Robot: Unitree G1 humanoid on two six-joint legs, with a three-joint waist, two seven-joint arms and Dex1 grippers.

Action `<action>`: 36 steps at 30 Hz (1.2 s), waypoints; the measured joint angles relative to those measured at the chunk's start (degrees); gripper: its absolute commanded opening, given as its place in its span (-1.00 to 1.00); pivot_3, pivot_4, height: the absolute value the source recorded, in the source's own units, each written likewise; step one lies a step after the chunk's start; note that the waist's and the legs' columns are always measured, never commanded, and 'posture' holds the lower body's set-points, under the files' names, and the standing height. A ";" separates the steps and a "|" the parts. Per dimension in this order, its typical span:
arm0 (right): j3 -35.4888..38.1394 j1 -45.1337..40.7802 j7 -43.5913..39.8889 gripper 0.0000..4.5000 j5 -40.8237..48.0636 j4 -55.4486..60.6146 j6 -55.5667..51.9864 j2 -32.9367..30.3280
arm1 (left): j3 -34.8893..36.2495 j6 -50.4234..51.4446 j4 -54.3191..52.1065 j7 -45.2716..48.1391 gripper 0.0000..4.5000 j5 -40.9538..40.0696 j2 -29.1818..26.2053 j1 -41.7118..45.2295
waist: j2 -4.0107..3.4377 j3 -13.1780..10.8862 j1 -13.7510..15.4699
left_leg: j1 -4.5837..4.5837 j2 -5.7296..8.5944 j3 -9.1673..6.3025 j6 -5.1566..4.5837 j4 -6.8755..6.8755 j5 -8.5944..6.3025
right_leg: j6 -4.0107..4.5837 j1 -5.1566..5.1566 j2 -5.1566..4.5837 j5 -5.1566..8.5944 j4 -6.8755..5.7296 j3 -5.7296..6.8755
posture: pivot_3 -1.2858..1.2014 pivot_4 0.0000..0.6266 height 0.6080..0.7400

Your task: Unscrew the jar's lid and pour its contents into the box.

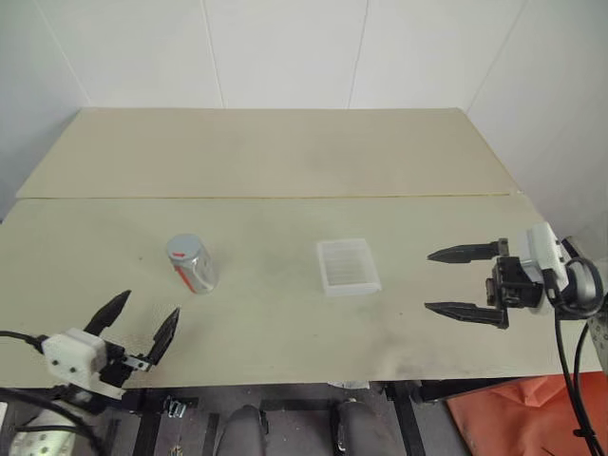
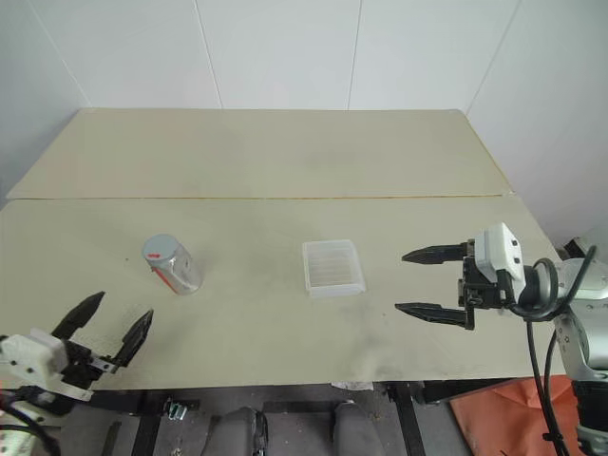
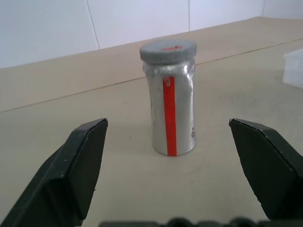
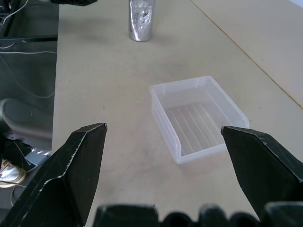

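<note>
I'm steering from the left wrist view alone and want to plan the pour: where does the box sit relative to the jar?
Observer: The box lies on the table to the jar's right, apart from it.
Operator: Anything in it?
Observer: It looks empty in the right wrist view.
Operator: Where is the other claw?
Observer: The right claw is open, right of the box, pointing toward it.
</note>
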State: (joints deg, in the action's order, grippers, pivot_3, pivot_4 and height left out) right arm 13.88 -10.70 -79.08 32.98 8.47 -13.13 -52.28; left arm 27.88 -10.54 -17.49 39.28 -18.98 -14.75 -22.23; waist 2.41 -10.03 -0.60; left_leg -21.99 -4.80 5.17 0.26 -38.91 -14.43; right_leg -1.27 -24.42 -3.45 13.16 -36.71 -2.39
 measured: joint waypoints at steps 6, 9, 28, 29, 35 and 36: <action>0.57 1.15 0.88 1.00 1.01 1.53 -0.88 -0.13 | -2.96 -4.41 7.05 -2.55 0.98 2.02 -0.17 5.87 | 0.04 0.04 -0.12 | 0.00 0.02 -0.01 0.00 -0.02 0.00 | -0.21 0.04 0.00 -0.18 0.05 -0.03 | 0.03 -0.52 1.00; 0.62 1.25 1.91 1.00 1.19 2.36 -1.07 -0.13 | -4.52 -5.78 9.90 -2.60 0.98 2.05 -0.90 7.83 | 0.03 0.04 -0.28 | 0.00 0.01 -0.02 0.00 0.01 0.00 | -0.20 0.03 0.02 -0.23 0.04 -0.03 | 0.03 -0.52 1.00; 3.01 5.39 5.07 1.00 2.18 6.56 -1.32 -0.08 | -12.14 -10.87 27.40 -4.06 0.98 3.93 -1.90 24.46 | 0.03 0.05 -0.09 | -0.02 0.04 -0.08 0.00 -0.01 0.00 | -0.26 0.06 0.01 -0.28 0.05 -0.01 | 0.03 -0.52 1.00; 3.09 5.59 5.18 1.00 2.22 6.97 -1.34 -0.08 | -12.39 -10.92 27.87 -4.45 0.98 4.15 -1.89 25.09 | 0.04 0.05 -0.14 | -0.02 0.04 -0.07 0.00 -0.01 0.00 | -0.26 0.06 0.01 -0.28 0.05 -0.01 | 0.03 -0.52 1.00; 4.82 7.87 5.93 1.00 2.52 8.17 -1.72 -0.08 | -12.93 -11.56 29.77 -6.27 0.98 4.35 -1.66 26.40 | 0.04 0.05 -0.12 | -0.06 0.04 -0.09 0.00 0.02 0.00 | -0.27 0.05 0.01 -0.28 0.11 0.00 | 0.03 -0.52 1.00; 5.19 8.09 6.04 1.00 2.72 8.37 -1.73 -0.08 | -12.97 -11.58 29.77 -6.47 0.98 4.34 -1.66 26.38 | 0.04 0.05 -0.09 | -0.06 0.04 -0.09 0.00 0.01 0.00 | -0.27 0.06 0.01 -0.28 0.11 0.00 | 0.03 -0.52 1.00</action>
State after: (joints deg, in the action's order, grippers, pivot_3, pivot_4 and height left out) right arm 19.06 -2.61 -73.04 35.70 16.84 -14.86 -52.36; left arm 14.91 -22.12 12.28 32.81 -14.65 -16.41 4.16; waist 2.45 -9.98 -0.70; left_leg -22.05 -4.75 5.08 0.26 -38.89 -14.44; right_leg -1.54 -24.37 -3.44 12.88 -36.59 -2.39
